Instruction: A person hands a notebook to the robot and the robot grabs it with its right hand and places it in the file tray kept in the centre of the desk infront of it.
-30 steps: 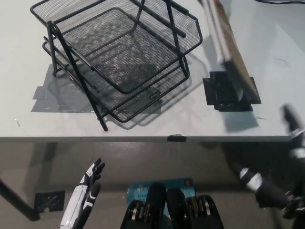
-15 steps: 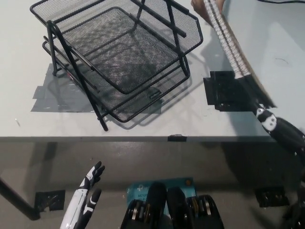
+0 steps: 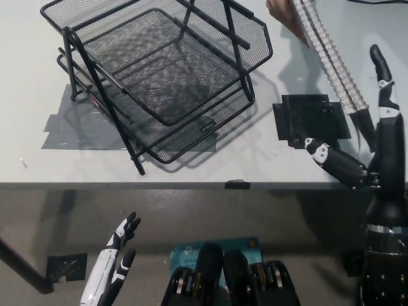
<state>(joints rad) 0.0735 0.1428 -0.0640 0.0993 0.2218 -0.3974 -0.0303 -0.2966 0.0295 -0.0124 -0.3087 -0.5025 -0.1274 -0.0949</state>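
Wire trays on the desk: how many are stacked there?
2. An upper tray sits tilted above a lower tray in one black rack, left of the notebook and the open right hand. The left hand rests below.

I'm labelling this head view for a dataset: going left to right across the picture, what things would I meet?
Grey tape patch on the desk → white left hand resting low, below the desk edge → black mesh file tray → black square patch → spiral notebook held out by a person's hand → black right hand, open.
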